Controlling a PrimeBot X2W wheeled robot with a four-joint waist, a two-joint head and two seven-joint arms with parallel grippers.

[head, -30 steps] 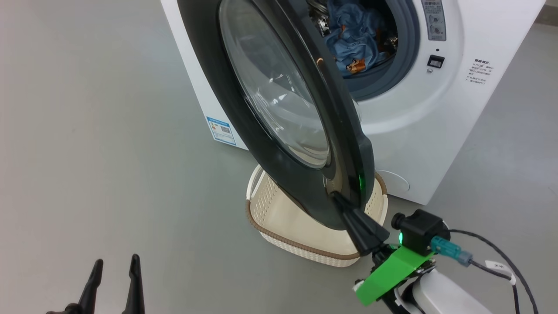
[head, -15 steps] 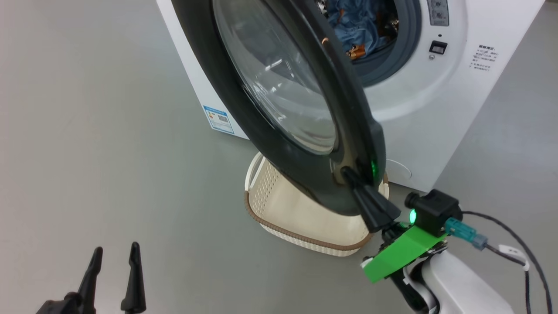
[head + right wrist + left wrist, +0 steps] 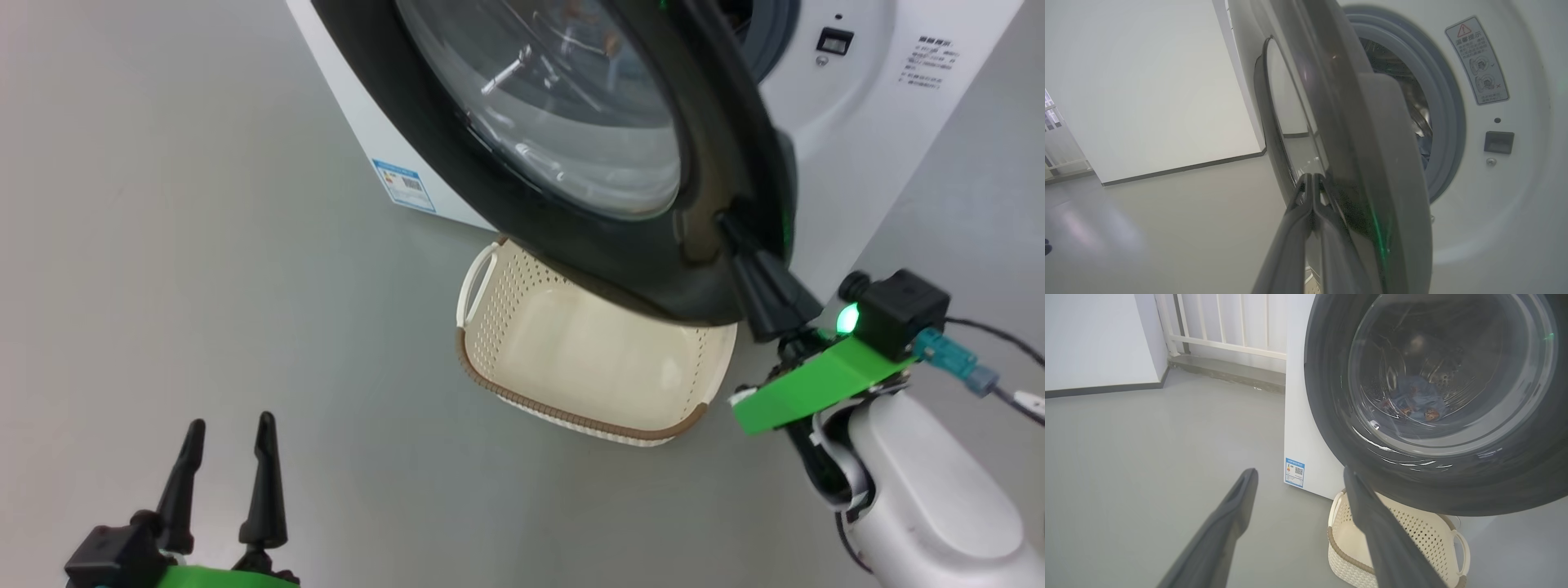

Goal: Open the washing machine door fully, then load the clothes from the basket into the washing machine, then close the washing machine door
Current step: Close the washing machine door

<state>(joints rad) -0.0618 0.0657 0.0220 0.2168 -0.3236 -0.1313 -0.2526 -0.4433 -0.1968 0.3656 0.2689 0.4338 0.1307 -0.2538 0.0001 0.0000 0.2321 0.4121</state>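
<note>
Right hand [image 3: 726,224] clenched, the two dark fingers pressed flat together with nothing between them; tips lie against the glossy black rim of the washing machine door [image 3: 563,139], at about 4 o'clock on the door's round as the head view shows it; green wrist bracket and pale forearm trail off toward 5 o'clock.

Right wrist view: the closed tips [image 3: 1310,178] meet the door [image 3: 1372,163] on its outer face, just beside the edge of the glass; grey gasket [image 3: 1447,122] and drum mouth show past the door's free edge, so the door stands ajar, angled off the washing machine [image 3: 849,163].

Clothes [image 3: 1419,401]: blue bundle with orange-brown spots, inside the drum, seen through the door glass in the left wrist view; well apart from both hands.

Basket [image 3: 563,408] on the grey floor [image 3: 204,245], directly below the door at its 6 o'clock, touching or just beside the machine's foot, cannot tell which; cream bottom showing.

Left hand [image 3: 231,425] released, fingers spread, at 7 o'clock of the head view, well apart from the basket and door; blue-white sticker [image 3: 400,186] at the machine's lower corner.
</note>
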